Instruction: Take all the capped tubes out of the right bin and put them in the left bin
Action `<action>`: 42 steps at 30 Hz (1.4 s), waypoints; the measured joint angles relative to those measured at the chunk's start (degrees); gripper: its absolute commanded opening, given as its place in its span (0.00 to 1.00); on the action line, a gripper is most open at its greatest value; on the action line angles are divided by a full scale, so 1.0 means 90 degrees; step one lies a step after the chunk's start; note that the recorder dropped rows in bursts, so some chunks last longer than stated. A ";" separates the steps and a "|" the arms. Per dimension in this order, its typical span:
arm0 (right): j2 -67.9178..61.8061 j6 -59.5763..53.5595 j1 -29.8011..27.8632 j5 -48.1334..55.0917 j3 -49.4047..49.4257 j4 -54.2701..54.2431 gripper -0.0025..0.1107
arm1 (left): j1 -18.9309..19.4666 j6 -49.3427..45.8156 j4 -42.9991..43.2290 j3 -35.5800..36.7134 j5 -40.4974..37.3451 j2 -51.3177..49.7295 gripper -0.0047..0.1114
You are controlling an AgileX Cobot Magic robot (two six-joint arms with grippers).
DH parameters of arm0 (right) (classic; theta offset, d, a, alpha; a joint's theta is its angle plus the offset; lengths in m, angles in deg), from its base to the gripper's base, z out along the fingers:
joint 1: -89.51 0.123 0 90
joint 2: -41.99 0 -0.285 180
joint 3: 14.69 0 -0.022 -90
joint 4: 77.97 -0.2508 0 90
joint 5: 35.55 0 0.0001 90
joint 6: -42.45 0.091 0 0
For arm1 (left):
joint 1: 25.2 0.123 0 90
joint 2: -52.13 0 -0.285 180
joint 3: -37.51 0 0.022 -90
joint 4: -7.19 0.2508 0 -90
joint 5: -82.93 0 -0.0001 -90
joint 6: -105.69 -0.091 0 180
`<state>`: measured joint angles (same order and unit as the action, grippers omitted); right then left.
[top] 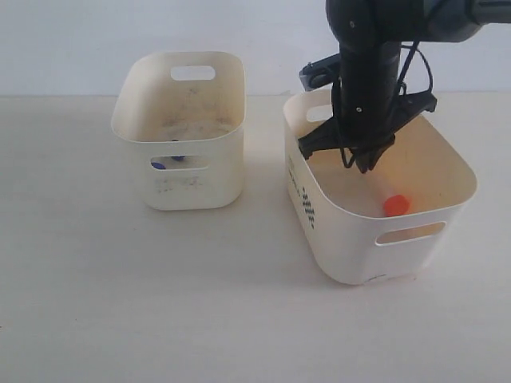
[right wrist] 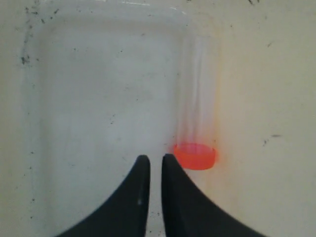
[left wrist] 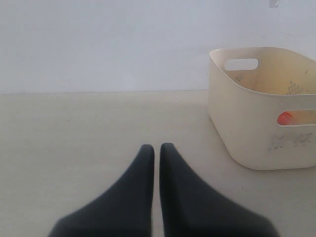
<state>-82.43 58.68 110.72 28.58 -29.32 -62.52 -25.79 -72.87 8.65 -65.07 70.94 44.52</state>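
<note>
A clear capped tube with an orange cap point(top: 396, 204) lies on the floor of the right bin point(top: 351, 247), the larger one with black marks on its side. My right gripper point(top: 358, 163) hangs inside this bin, above and to the left of the cap. In the right wrist view its jaws point(right wrist: 152, 159) stand nearly together with nothing between them, and the orange cap point(right wrist: 194, 155) lies just beside one tip. The left bin point(top: 200, 187) shows two blue caps point(top: 158, 166) through its front slot. My left gripper point(left wrist: 153, 147) is shut and empty over the table, away from the left bin point(left wrist: 247, 128).
Through the slot of the smudged bin in the left wrist view I see an orange cap point(left wrist: 285, 118). A pale tabletop point(top: 120, 303) surrounds both bins, and a white wall point(top: 80, 40) stands behind. The left arm does not show in the exterior view.
</note>
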 measured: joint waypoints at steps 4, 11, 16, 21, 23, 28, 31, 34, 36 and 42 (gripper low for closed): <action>-0.0077 0.0087 0.0000 -0.0013 0.0000 0.0042 0.43 | 0.0000 0.0000 0.0000 0.0000 0.0000 0.0000 0.08; -0.0135 0.0112 0.0000 -0.0048 0.0000 0.0110 0.45 | 0.0000 0.0000 0.0000 0.0000 0.0000 0.0000 0.08; -0.0434 0.0112 0.0000 -0.0034 0.0000 0.0224 0.45 | 0.0000 0.0000 0.0000 0.0000 0.0000 0.0000 0.08; -0.0563 0.0166 0.0000 -0.0009 0.0000 0.0468 0.46 | 0.0000 0.0000 0.0000 0.0000 0.0000 0.0000 0.08; -0.0569 0.0186 0.0000 -0.0009 0.0000 0.0585 0.55 | 0.0000 0.0000 0.0000 0.0000 0.0000 0.0000 0.08; -0.0569 0.0196 0.0000 -0.0023 0.0000 0.0681 0.64 | 0.0000 0.0000 0.0000 0.0000 0.0000 0.0000 0.08; -0.0569 0.0249 0.0000 -0.0034 0.0000 0.0695 0.64 | 0.0000 0.0000 0.0000 0.0000 0.0000 0.0000 0.08; -0.0569 0.0323 0.0000 -0.0034 0.0000 0.0695 0.64 | 0.0000 0.0000 0.0000 0.0000 0.0000 0.0000 0.08; -0.0569 0.0417 0.0000 -0.0047 0.0000 0.0695 0.64 | 0.0000 0.0000 0.0000 0.0000 0.0000 0.0000 0.08; -0.0685 0.0477 0.0000 -0.0082 0.0000 0.0769 0.64 | 0.0000 0.0000 0.0000 0.0000 0.0000 0.0000 0.08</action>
<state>-88.59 62.98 110.72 27.84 -29.32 -55.60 -25.79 -72.87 8.65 -65.07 70.94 44.52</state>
